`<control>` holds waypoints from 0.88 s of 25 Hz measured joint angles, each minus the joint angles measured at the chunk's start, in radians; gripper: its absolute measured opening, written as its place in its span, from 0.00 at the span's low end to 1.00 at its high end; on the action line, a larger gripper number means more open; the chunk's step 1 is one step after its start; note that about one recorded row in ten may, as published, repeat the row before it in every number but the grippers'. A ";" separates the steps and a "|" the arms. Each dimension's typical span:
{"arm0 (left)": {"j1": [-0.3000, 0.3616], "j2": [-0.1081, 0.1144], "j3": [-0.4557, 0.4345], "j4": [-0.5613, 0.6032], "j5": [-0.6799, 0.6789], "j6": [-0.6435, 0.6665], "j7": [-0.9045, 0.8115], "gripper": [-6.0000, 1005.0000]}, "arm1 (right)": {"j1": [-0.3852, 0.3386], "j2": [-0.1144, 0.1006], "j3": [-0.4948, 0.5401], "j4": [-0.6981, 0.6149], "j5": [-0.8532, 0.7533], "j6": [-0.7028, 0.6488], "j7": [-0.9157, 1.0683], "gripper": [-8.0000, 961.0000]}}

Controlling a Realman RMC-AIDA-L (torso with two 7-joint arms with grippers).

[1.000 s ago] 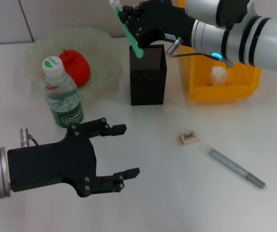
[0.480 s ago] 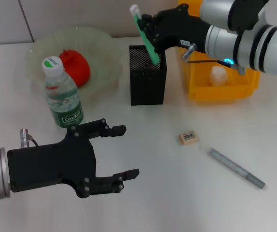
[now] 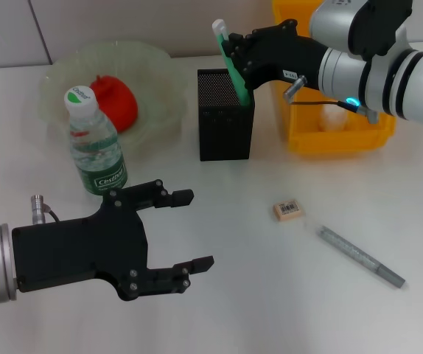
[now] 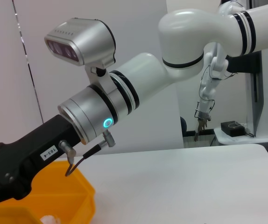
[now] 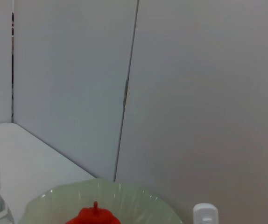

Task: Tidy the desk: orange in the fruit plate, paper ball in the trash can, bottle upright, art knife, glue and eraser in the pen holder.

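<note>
Green slim stick (image 3: 231, 63), clamped in right gripper (image 3: 235, 53), tilted into black mesh pen holder (image 3: 225, 125); could tip it. Left gripper (image 3: 173, 232) idle, agape, empty.

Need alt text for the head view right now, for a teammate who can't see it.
The right gripper holds a green stick with its lower end in the black pen holder. The open left gripper hovers near the upright bottle; an eraser and grey pen-like tool lie on the desk.

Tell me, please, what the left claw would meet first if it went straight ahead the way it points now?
Probably the eraser: the open left claw points across bare table toward it. The grey pen lies farther off, slightly to one side. Height is unclear, so it might pass above.
</note>
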 joint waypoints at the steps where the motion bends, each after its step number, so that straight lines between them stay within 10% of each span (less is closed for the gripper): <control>1: 0.000 0.000 0.000 0.000 0.000 0.000 0.000 0.78 | 0.000 0.000 0.000 0.001 0.001 0.000 0.000 0.11; 10: 0.006 -0.002 0.001 -0.002 -0.002 0.001 0.000 0.78 | 0.000 0.001 0.009 0.000 0.011 0.000 0.005 0.11; 22: 0.009 -0.002 0.008 -0.002 -0.002 0.001 0.000 0.78 | -0.053 0.001 0.020 -0.090 0.049 -0.013 0.016 0.65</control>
